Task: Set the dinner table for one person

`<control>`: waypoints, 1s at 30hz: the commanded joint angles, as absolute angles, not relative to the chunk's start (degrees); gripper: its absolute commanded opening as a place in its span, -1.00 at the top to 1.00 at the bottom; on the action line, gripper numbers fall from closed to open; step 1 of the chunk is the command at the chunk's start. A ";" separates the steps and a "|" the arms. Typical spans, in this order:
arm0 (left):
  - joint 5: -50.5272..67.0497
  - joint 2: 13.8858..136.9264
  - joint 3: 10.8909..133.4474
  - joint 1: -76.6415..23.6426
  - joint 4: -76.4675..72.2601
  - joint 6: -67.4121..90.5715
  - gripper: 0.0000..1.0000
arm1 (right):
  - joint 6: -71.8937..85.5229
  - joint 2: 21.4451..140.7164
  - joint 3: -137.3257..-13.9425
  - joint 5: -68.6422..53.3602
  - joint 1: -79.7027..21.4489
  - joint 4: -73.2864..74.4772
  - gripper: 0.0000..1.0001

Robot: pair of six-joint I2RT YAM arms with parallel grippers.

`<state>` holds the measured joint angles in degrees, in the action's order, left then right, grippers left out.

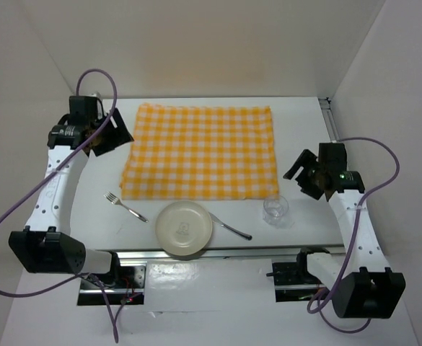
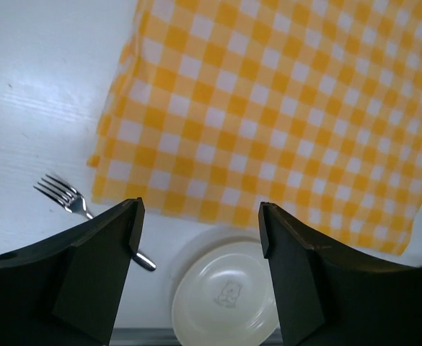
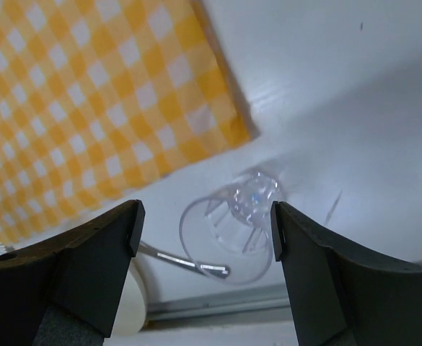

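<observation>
A yellow-and-white checked cloth (image 1: 200, 151) lies on the desk (image 1: 304, 122), with a fork (image 1: 126, 207), a plate (image 1: 185, 228), another metal utensil (image 1: 231, 228) and a clear glass (image 1: 275, 209) lined up off its near edge. The left gripper (image 1: 115, 135) hangs by the cloth's far left corner, the right gripper (image 1: 302, 176) beside its right edge.

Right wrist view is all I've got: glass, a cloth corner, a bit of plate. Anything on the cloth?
Observer: No. In the top view the whole cloth is bare.
Operator: Where's the fork?
Observer: The fork lies on the table, left of the plate and not touching it.
Operator: Left gripper?
Observer: The left gripper is open and empty, by the cloth's far left corner.
</observation>
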<state>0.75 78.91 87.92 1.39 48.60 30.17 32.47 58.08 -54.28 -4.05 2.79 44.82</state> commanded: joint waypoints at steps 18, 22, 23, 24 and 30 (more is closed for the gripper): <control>1.06 75.58 76.99 -8.96 46.05 32.43 -0.63 | 48.86 53.96 -40.00 -7.73 1.41 51.78 -0.02; 1.05 76.11 76.99 -8.96 46.05 32.43 -0.63 | 50.27 54.58 -37.10 -7.12 1.41 49.66 0.03; 1.05 76.11 76.99 -8.96 46.05 32.43 -0.63 | 50.27 54.58 -37.09 -6.08 1.41 49.66 0.03; 1.05 76.11 76.99 -8.96 46.05 32.43 -0.63 | 51.32 54.58 -37.09 -5.28 0.88 49.66 0.12; 2.72 76.11 76.99 -8.96 44.82 32.96 -0.63 | 54.31 49.15 -38.40 -2.20 0.26 49.65 0.93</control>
